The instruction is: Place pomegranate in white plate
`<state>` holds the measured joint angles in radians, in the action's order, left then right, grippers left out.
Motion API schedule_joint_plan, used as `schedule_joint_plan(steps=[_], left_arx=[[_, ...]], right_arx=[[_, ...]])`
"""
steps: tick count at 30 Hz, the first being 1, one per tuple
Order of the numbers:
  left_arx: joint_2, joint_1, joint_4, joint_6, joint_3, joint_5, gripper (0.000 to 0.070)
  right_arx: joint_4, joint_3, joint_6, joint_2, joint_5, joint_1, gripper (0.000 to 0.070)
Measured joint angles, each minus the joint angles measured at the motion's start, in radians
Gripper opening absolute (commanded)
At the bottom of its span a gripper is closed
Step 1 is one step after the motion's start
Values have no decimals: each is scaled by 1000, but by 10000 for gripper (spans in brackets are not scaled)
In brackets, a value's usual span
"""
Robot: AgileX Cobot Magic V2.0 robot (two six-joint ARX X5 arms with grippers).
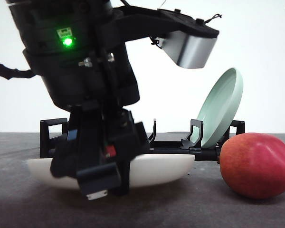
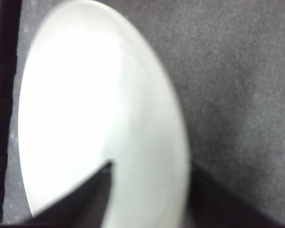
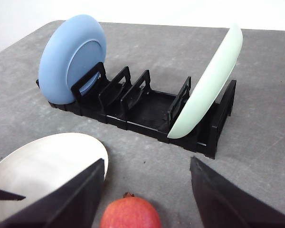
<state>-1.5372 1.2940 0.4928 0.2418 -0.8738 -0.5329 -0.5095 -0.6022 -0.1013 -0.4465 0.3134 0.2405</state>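
Note:
The pomegranate (image 1: 256, 164), red with yellow tinges, rests on the grey table at the right, beside the white plate (image 1: 156, 168). In the right wrist view the pomegranate (image 3: 130, 213) lies between the spread fingers of my right gripper (image 3: 147, 161), which is open and not touching the fruit. The white plate (image 3: 42, 166) lies tilted just beside it. My left gripper (image 1: 99, 185) hangs low at the plate's near left side. In the left wrist view that gripper (image 2: 152, 164) is open, with the white plate's rim (image 2: 178, 123) running between its fingers.
A black dish rack (image 3: 142, 107) stands behind the plate. A blue plate (image 3: 71, 59) stands at one end of it and a pale green plate (image 3: 206, 90) leans at the other. In the front view the pale green plate (image 1: 221, 107) rises just behind the fruit.

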Motion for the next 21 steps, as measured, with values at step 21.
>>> schedule_joint_plan(steps=[21], left_arx=[[317, -509, 224, -262, -139, 710, 475]], right_arx=[[-1, 0, 0, 0, 0, 0, 360]])
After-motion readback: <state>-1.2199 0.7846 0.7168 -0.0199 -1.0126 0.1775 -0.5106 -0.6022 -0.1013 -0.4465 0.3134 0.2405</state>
